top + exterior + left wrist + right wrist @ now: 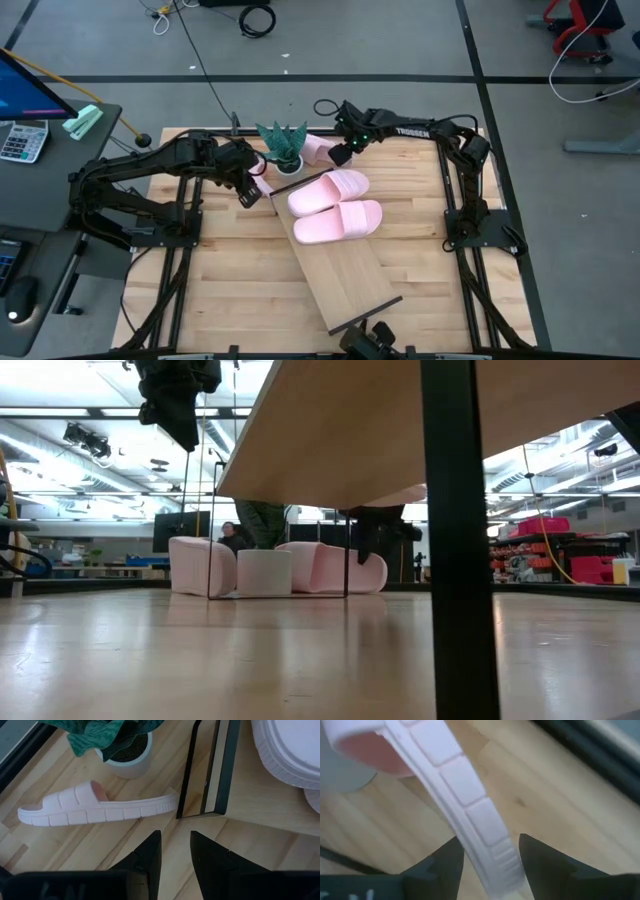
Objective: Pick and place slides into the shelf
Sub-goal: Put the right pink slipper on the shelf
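The shelf (340, 270) is a light-wood board lying aslant across the table, with black rails at its short ends. Two pale pink slides (330, 190) (338, 222) lie side by side on its far end. A third slide (95, 807) lies on its side on the table beside the plant pot. My left gripper (175, 855) is open and empty, raised over the table at the shelf's far left corner (200, 812). My right gripper (490, 865) is closing on the fourth slide (318, 148) at the table's far edge, right of the plant. My right gripper is closing around the fourth slide's sole (492, 855) near one end, one finger on each side of it. The fingers lie across the sole. The slide is turned on its side, its ribbed edge (465, 785) toward the camera. In the low view its lower edge (330, 588) seems at table level.
A potted plant with green leaves (283, 150) in a white pot (125, 762) stands at the far edge between the two grippers. The shelf's near half is bare wood. The tabletop (440, 290) lies open to the right and left of the shelf.
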Robot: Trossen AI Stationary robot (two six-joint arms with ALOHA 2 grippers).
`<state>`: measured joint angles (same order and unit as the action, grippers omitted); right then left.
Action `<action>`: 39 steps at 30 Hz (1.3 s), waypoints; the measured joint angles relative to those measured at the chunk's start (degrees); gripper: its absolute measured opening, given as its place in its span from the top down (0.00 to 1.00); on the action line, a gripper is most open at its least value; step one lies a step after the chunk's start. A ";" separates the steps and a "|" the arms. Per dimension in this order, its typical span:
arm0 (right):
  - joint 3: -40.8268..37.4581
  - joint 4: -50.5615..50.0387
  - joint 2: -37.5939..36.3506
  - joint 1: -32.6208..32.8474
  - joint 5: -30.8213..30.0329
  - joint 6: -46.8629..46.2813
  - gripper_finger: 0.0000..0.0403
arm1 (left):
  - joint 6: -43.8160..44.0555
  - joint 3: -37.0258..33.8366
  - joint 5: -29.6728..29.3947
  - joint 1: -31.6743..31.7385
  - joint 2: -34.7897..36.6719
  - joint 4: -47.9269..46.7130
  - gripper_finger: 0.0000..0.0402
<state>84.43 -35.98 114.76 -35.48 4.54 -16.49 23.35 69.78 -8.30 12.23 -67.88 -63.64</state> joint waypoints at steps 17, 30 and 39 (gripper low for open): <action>0.50 -0.25 -1.50 -1.33 -3.53 0.75 0.83 | 0.45 0.00 0.00 0.00 0.00 -0.02 0.78; 1.56 -2.83 -12.27 -2.77 -9.33 -1.90 0.83 | 0.02 0.00 -0.01 0.00 0.00 -0.02 0.78; 1.57 -3.72 -24.54 -5.42 -6.40 -1.17 0.84 | -0.04 0.00 -0.01 0.00 0.00 -0.02 0.80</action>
<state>86.00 -39.70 90.22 -40.91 -1.86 -17.66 23.31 69.78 -8.32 12.23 -67.88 -63.66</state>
